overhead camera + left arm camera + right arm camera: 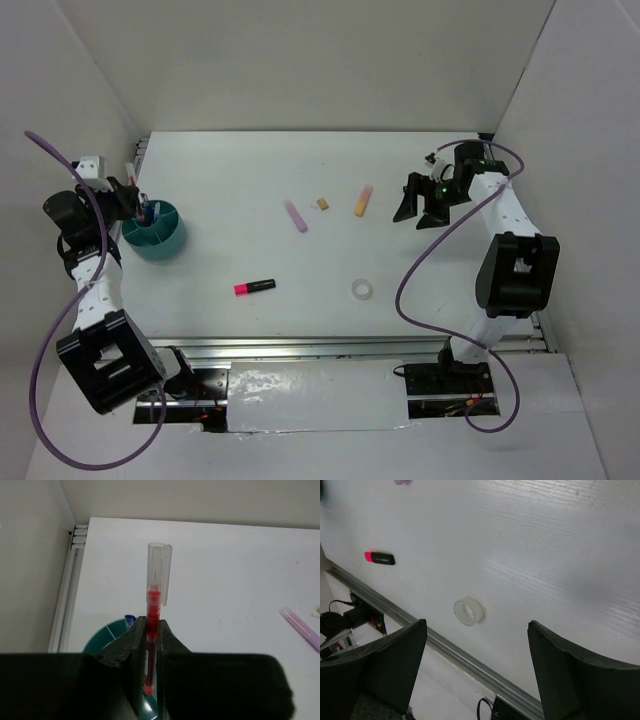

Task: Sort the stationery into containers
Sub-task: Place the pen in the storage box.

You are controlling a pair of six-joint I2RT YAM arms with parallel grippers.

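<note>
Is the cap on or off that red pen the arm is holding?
On. A clear clipped cap covers the upper end of the red pen, above the left gripper gripping its barrel.

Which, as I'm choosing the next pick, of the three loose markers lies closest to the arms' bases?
The black-and-pink marker; the lilac marker and the orange marker lie farther back.

One teal cup (160, 250) at the left, two pens, one red pen (152, 625), one blue pen (130, 619), three markers, one pale pink marker (296, 216), one orange marker (364, 201), one black marker (254, 287), one tan eraser (322, 204), one tape ring (356, 290)
</note>
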